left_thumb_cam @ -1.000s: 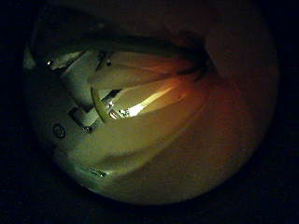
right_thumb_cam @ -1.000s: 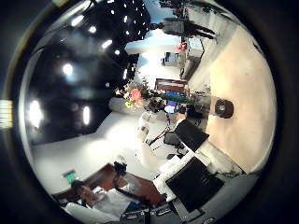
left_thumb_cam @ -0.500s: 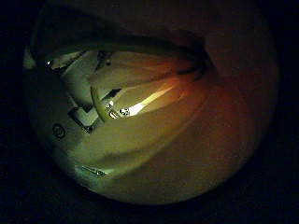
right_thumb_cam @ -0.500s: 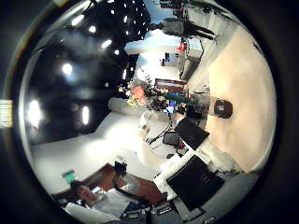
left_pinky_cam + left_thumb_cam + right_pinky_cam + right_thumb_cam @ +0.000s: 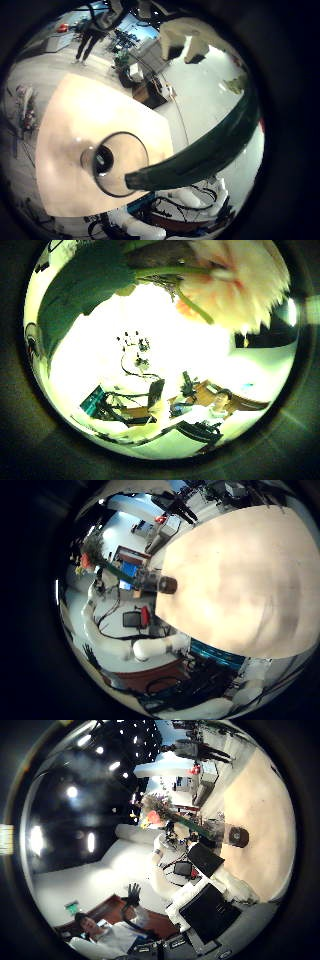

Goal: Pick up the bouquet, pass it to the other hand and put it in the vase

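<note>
Bouquet [image 5: 152, 817] hangs with its stem end right at the vase's mouth; neither hand's finger state can be told.

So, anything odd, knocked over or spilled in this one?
Nothing stands out. The vase stands upright on the table, nothing spilled around it. The bouquet is close to the left palm, not yet in the vase.

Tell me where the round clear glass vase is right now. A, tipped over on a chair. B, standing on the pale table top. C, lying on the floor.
B: the left little finger side view looks down on the round glass vase, upright on the table, with a long bouquet leaf crossing close to the camera.
</note>
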{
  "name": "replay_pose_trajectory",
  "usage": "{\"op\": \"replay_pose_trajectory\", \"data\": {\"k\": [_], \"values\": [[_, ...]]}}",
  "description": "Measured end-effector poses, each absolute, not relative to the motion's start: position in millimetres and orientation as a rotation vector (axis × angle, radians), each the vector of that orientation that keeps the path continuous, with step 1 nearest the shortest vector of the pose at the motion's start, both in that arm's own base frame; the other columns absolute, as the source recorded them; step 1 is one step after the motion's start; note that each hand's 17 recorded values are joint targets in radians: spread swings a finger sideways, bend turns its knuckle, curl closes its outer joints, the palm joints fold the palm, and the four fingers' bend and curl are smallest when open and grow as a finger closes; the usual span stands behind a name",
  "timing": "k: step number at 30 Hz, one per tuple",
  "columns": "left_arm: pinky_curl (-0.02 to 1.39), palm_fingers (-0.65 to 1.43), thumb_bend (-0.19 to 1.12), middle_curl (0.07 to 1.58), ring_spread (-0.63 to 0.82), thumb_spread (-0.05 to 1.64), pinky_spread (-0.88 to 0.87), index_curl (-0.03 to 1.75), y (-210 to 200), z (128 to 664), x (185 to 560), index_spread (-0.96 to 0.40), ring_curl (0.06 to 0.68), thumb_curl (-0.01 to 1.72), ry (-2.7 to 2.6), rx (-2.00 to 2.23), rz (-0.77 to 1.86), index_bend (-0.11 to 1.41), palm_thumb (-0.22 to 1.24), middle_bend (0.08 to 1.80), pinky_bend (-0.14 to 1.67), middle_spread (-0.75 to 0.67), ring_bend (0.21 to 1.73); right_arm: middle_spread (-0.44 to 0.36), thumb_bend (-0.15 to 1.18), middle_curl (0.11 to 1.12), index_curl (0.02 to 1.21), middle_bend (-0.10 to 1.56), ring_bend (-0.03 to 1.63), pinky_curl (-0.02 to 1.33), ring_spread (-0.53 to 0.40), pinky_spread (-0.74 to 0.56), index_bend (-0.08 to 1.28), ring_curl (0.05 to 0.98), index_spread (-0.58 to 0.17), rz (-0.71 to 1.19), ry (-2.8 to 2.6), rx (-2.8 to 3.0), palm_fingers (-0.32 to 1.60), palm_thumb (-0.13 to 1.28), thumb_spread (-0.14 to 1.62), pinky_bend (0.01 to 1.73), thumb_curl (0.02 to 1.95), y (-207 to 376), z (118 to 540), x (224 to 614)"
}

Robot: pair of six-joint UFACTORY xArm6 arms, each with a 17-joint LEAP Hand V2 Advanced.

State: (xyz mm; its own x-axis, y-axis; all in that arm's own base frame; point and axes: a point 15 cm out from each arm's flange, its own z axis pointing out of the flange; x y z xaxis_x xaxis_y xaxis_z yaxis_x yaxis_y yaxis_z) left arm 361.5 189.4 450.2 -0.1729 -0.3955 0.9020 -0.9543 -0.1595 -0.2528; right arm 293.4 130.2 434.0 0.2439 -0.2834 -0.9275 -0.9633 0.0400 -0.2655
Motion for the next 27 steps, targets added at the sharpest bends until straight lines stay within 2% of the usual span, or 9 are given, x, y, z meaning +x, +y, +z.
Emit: {"op": "replay_pose_trajectory", "data": {"k": [7, 14, 27], "values": [[0.33, -0.30, -0.04, 0.33, 0.70, 0.81, 0.79, 0.45, 229.0, 412.7, 328.3, 0.03, 0.169, 0.38, -1.499, 1.640, 1.212, 0.04, 0.17, 0.16, 0.29, 0.61, 0.55, 0.051, -0.02, 0.34, 0.29, 0.19, 0.52, 0.24, 0.203, 0.49, 0.18, 0.204, -0.382, 0.800, 1.238, -1.467, 0.23, 0.74, 0.99, 0.63, 0.52, 130.5, 436.7, 292.1], [0.29, -0.25, -0.04, 0.27, 0.72, 0.80, 0.83, 0.28, 243.6, 417.8, 287.5, 0.04, 0.156, 0.36, -1.450, 1.602, 1.252, 0.07, 0.17, 0.15, 0.25, 0.62, 0.49, 0.043, -0.02, 0.34, 0.31, 0.19, 0.52, 0.23, 0.205, 0.50, 0.18, 0.202, -0.385, 0.800, 1.236, -1.467, 0.24, 0.73, 0.99, 0.62, 0.53, 131.0, 437.1, 292.0], [0.26, -0.19, -0.04, 0.19, 0.73, 0.82, 0.83, 0.15, 212.9, 459.0, 239.5, 0.03, 0.155, 0.34, -1.504, 1.628, 1.257, 0.11, 0.18, 0.16, 0.23, 0.61, 0.44, 0.037, -0.03, 0.33, 0.31, 0.20, 0.51, 0.22, 0.196, 0.50, 0.17, 0.197, -0.387, 0.793, 1.191, -1.495, 0.27, 0.72, 0.99, 0.61, 0.53, 136.3, 439.2, 288.2]]}}
